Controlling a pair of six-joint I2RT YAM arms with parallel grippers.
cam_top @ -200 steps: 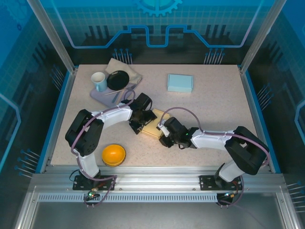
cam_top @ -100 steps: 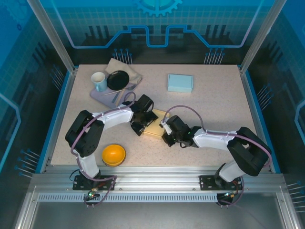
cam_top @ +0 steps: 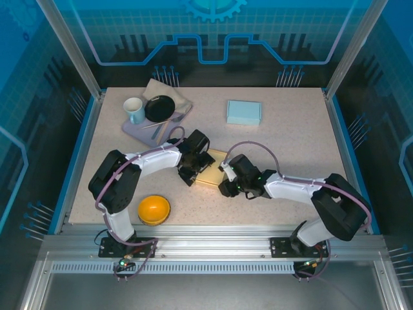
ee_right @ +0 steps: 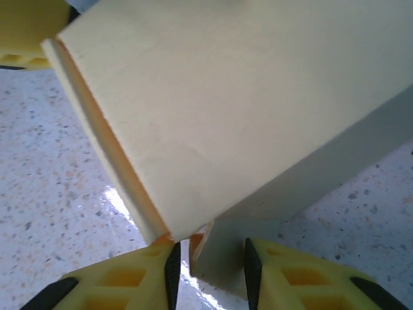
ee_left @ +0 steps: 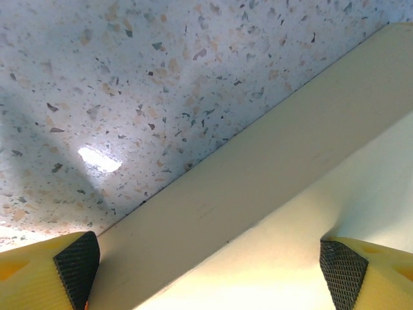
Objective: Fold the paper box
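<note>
Cream paper box [cam_top: 211, 173] sat just past the orange bowl [cam_top: 154, 209], to its right. Wide-open left gripper [ee_left: 210, 261] straddled one wall (bracing it, I'd guess), right gripper [ee_right: 208, 261] slightly parted around a flap corner, probably to tuck it.

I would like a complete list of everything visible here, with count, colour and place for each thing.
paper box: one, pale yellow, table centre, between the pincers
closed box: one, light blue, far centre-right
mug: one, light blue, on the tray
dish: one, black, beside the mug
cutlery: count unclear, silvery, on the tray
tray: one, lavender, far left
cloth: one, beige, behind the tray
bowl: one, orange, near left
table: one, speckled beige
left pincer: one, yellow, open over the paper box
right pincer: one, yellow, slightly open at a box edge
</note>
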